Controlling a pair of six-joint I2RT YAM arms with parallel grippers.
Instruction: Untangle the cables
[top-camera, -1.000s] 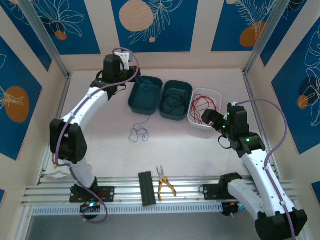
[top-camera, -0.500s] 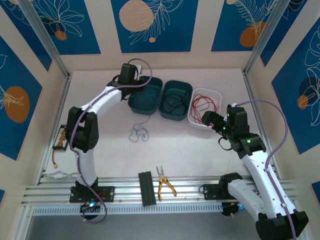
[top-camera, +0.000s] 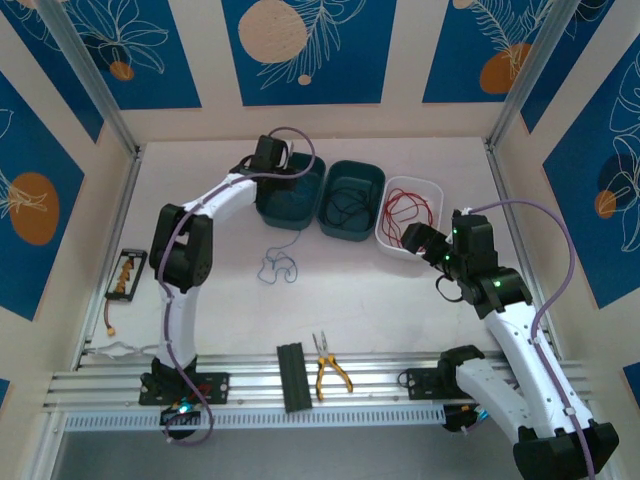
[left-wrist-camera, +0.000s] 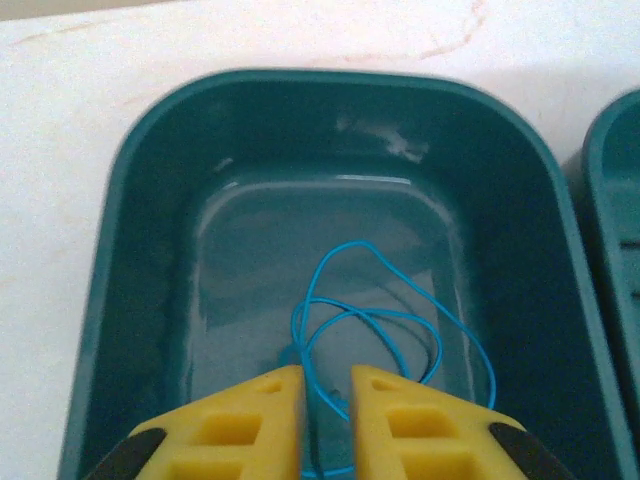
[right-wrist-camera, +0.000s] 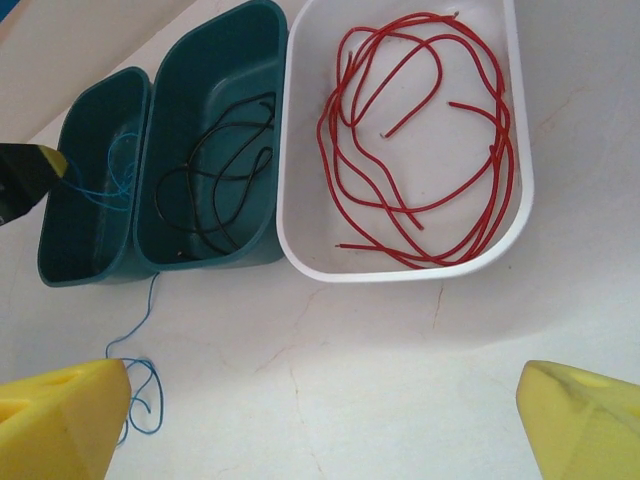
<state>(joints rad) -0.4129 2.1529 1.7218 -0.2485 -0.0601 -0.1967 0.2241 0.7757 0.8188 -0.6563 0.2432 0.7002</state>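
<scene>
My left fingers: left gripper (left-wrist-camera: 325, 380) hangs inside the left teal bin (left-wrist-camera: 150, 250), pads a narrow slit apart. The slit looks wider than the strand, so I judge nothing is clamped.
My right fingers: right gripper (right-wrist-camera: 320, 425) is spread wide and empty, high over the table at the white bin's (right-wrist-camera: 400, 272) 6 o'clock.
Blue cable (left-wrist-camera: 363, 244): it is half delivered. Loops lie on the bin floor and one strand runs down through my slit. The rest climbs over the rim at 6 o'clock to a small clump (top-camera: 278, 266) on the table.
Other cables: black cable (top-camera: 345, 203) sits in the middle teal bin (right-wrist-camera: 200, 90), red cable (right-wrist-camera: 328, 130) in the white bin.
Risk, snagging: if I rise with the strand in my slit, it may drag the loops back out.
Risk, spring-back: the tail outside could pull the springy wire over the rim.
Risk, tightening: hauling on the clump may cinch it.
</scene>
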